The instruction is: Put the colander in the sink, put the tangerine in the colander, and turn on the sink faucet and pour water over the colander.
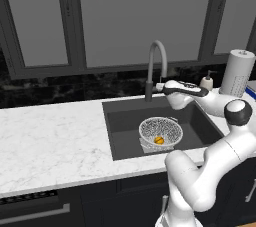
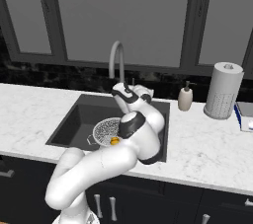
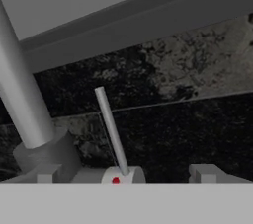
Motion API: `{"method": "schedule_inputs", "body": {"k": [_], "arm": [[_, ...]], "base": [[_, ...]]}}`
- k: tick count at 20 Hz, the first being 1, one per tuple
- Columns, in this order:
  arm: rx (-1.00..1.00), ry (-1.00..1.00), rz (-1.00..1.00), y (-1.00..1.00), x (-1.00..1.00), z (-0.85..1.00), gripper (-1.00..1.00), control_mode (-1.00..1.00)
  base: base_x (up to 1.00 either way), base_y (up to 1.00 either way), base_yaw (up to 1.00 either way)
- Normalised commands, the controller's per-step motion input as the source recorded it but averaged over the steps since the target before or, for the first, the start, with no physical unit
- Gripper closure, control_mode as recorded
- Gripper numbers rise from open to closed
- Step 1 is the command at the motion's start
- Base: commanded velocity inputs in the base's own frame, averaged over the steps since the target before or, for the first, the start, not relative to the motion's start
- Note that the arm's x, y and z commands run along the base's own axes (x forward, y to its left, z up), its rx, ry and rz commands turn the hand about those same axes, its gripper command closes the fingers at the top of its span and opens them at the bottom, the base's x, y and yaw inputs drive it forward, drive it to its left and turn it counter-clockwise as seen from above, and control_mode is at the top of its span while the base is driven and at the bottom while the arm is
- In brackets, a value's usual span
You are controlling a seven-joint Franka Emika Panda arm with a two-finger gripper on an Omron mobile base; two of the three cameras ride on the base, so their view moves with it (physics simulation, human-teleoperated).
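my claw (image 3: 126, 173) sits low in the hand view, its two grey finger tips (image 3: 203, 172) poking up at the bottom edge, one at lower left and one at lower right, with a clear gap between them, so the claw is apart and holding nothing. in that gap, just above the bottom edge, stands the faucet's thin lever (image 3: 111, 131), a slim grey rod leaning up toward the upper left, with a small red dot at its foot. whether a tip touches the lever i cannot tell. the thick grey stem of the faucet (image 3: 20, 94) runs up the left side of the hand view from a dark collar at lower left.

in the left base view my hand reaches in from the right to the middle of the frame, right beside the foot of the faucet (image 1: 156, 63), whose arched spout curves over the back of the sink (image 1: 120, 131). the colander (image 1: 160, 131) rests on the sink floor at centre right of the frame, and the tangerine (image 1: 159, 140) lies inside it near its front edge.

in the right base view my own elbow covers part of the colander (image 2: 105, 132) at centre frame; the tangerine (image 2: 114, 141) peeks out at its lower right. a soap bottle (image 2: 185, 97) and a paper towel roll (image 2: 224, 91) stand on the marble counter (image 2: 207, 144) at the right.
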Motion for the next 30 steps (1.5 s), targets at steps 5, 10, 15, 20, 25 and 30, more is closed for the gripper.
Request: {"method": "schedule_inputs", "body": {"k": [5,10,15,20,25,30], "arm": [[-0.06,-0.15,0.00,0.00,0.02,-0.31,-1.00,-1.00],[-0.04,-0.05,0.00,0.04,0.06,-0.09,-1.00,-1.00],[0.00,0.00,0.00,0.02,0.09,0.00,-1.00,-1.00],[0.00,0.01,0.00,0.00,0.27,0.00,-1.00,-1.00],[-0.04,0.01,0.00,0.05,0.10,0.15,-1.00,-1.00],[-0.06,-0.01,0.00,0.05,0.00,0.36,-1.00,-1.00]], "base": [[0.00,0.00,0.00],[0.00,0.00,0.00],[0.00,0.00,0.00],[0.00,0.00,0.00],[0.00,0.00,0.00],[0.00,0.00,0.00]]}}
